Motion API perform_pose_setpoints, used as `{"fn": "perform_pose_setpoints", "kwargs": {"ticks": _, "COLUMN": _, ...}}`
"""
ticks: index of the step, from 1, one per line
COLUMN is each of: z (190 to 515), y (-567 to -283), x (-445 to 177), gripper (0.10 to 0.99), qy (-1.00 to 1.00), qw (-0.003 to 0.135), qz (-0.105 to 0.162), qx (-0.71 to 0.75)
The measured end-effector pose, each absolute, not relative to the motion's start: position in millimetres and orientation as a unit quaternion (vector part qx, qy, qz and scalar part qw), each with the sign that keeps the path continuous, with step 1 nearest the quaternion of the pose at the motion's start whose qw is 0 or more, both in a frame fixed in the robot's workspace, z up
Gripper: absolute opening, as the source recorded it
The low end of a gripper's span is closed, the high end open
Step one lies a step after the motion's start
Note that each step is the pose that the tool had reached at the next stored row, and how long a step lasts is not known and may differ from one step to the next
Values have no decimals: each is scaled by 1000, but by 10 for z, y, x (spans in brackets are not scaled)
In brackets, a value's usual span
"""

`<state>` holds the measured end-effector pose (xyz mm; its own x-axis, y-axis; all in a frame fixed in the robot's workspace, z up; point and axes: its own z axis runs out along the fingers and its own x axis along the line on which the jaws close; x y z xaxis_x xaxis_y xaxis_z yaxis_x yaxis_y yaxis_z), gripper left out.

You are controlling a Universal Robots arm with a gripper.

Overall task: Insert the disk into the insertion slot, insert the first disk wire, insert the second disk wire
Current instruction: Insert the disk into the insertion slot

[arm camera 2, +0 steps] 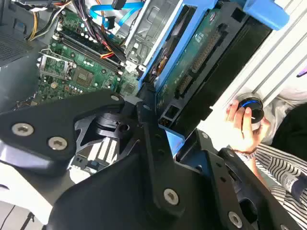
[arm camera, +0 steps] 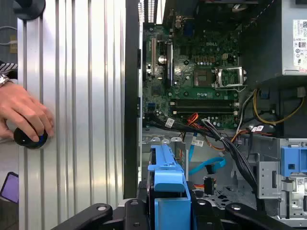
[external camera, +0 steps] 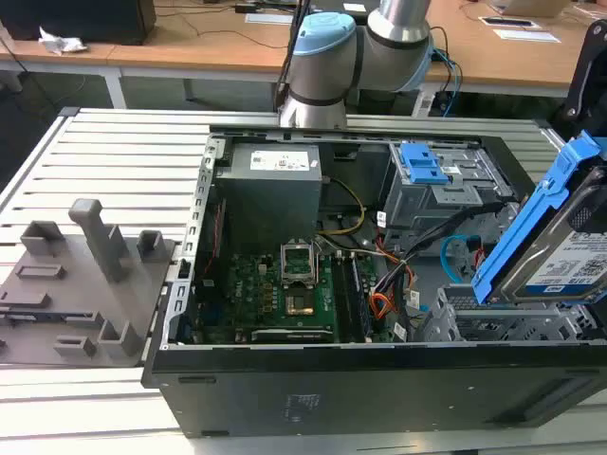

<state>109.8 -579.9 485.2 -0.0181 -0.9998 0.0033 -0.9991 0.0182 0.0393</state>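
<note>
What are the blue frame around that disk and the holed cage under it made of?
The blue frame around the disk looks like moulded plastic: even bright colour, soft gloss. The insertion slot, that cage, seems bare sheet metal: silvery, thin walls punched with holes. Which metal I cannot tell.

Exterior view looks down at an angle into PC case (external camera: 379, 384) from mid-range; both wrist views, close in, share w/ it motherboard (arm camera 2: 81, 67) (arm camera: 196, 81) & the disk (arm camera 2: 192, 62) (arm camera: 168, 177).
</note>
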Motion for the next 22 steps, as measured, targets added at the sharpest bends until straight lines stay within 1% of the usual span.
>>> {"fn": "perform_pose_setpoints", "kwargs": {"ticks": 12, "z": 4606, "y": -5794, "x": 1100, "gripper": 365, "qy": -713, "qw": 15, "qz": -13, "qx": 700}}
{"fn": "perform_pose_setpoints", "kwargs": {"ticks": 15, "z": 4581, "y": -5740, "x": 1106, "gripper": 365, "qy": -713, "qw": 15, "qz": -13, "qx": 700}}
{"fn": "perform_pose_setpoints", "kwargs": {"ticks": 17, "z": 4559, "y": -5638, "x": 1111, "gripper": 365, "qy": -713, "qw": 15, "qz": -13, "qx": 701}}
{"fn": "perform_pose_setpoints", "kwargs": {"ticks": 22, "z": 4437, "y": -5586, "x": 1123, "gripper": 365, "qy": -713, "qw": 15, "qz": -13, "qx": 701}}
